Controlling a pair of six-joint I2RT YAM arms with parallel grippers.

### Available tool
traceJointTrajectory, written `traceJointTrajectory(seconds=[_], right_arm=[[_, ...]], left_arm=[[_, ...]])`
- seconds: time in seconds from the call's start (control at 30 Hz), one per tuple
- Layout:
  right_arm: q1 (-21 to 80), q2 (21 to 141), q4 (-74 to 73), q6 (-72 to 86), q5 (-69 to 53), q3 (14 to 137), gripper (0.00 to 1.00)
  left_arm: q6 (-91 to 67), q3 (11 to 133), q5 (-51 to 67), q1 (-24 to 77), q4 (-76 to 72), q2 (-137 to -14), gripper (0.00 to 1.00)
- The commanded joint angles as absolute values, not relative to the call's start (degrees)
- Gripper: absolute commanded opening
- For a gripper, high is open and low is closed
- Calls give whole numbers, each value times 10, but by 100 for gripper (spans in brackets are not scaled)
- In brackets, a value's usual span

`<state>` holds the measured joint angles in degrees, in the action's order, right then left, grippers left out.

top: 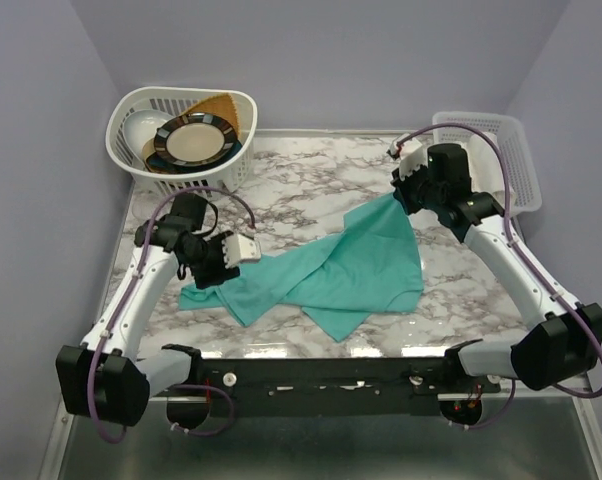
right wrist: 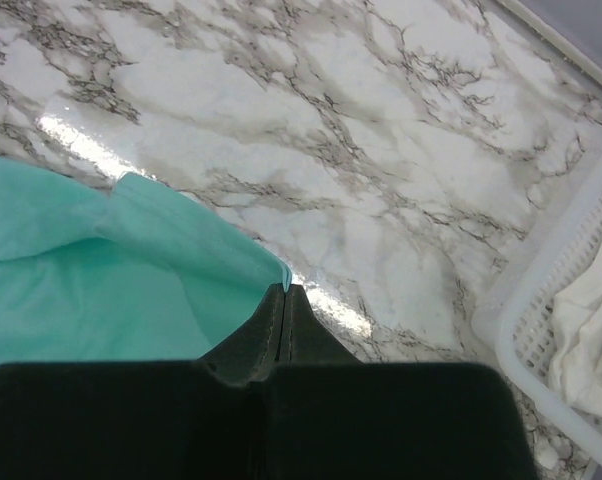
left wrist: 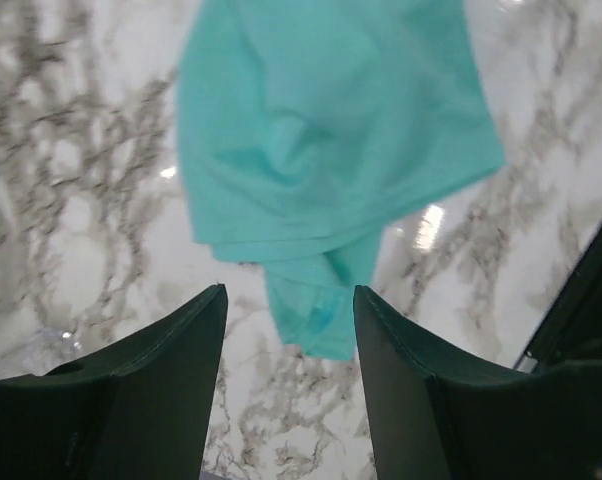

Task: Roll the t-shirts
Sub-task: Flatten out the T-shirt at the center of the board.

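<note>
My right gripper (right wrist: 284, 292) clamped on t-shirt (top: 351, 265) corner (pinched cloth hidden between fingers); my left gripper (left wrist: 289, 295) partly open, empty.

Surface: table (top: 311, 170), white marble pattern with grey veining, glossy, light glare on it.

Directly on it, three items:
1. Teal-green t-shirt (top: 351, 270), one piece, crumpled, not flat. It lies across the middle of the table. Folds overlap at its near edge. A narrow tail runs out to its left. Its far right corner rises off the surface; the rest rests on the marble.
2. White oval slotted basket (top: 196, 178), beyond the t-shirt to the far left, well apart from it.
3. White rectangular mesh basket (top: 521, 170), beyond the t-shirt to the far right, at the table edge, not touching the fabric.

Bare marble shows all around the t-shirt.
</note>
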<state>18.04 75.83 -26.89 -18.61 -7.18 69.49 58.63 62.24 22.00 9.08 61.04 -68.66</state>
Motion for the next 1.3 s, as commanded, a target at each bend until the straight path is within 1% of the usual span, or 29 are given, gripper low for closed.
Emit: traceJointTrajectory(seconds=[0.0, 0.03, 0.13, 0.2, 0.27, 0.37, 0.4, 0.5, 0.6, 0.67, 0.9, 1.27], right_arm=[[182, 765, -266, -177, -105, 675, 1], [182, 772, -268, -181, -106, 680, 1], [182, 790, -277, -188, -104, 692, 1], [182, 802, -288, -192, -104, 707, 1], [182, 816, -295, -196, -104, 718, 1], [182, 830, -297, -198, -103, 735, 1], [182, 833, -297, -199, -103, 742, 1], [182, 845, -298, -202, -100, 750, 1], [182, 848, -299, -204, -100, 751, 1], [182, 846, -298, -201, -101, 744, 1], [182, 831, -298, -196, -106, 717, 1], [182, 836, -298, -194, -108, 719, 1]], left_arm=[[750, 531, 260, 146, 662, -636, 62], [751, 525, 272, 173, 659, -632, 61], [728, 497, 281, 208, 654, -628, 59], [703, 462, 273, 233, 640, -619, 60], [660, 432, 248, 257, 594, -603, 62], [613, 379, 233, 280, 543, -546, 62], [604, 355, 230, 294, 532, -508, 62], [585, 322, 244, 322, 525, -442, 60], [563, 303, 243, 343, 523, -419, 59], [537, 302, 240, 352, 512, -427, 58], [486, 309, 243, 369, 469, -512, 53], [486, 259, 178, 380, 399, -539, 52]])
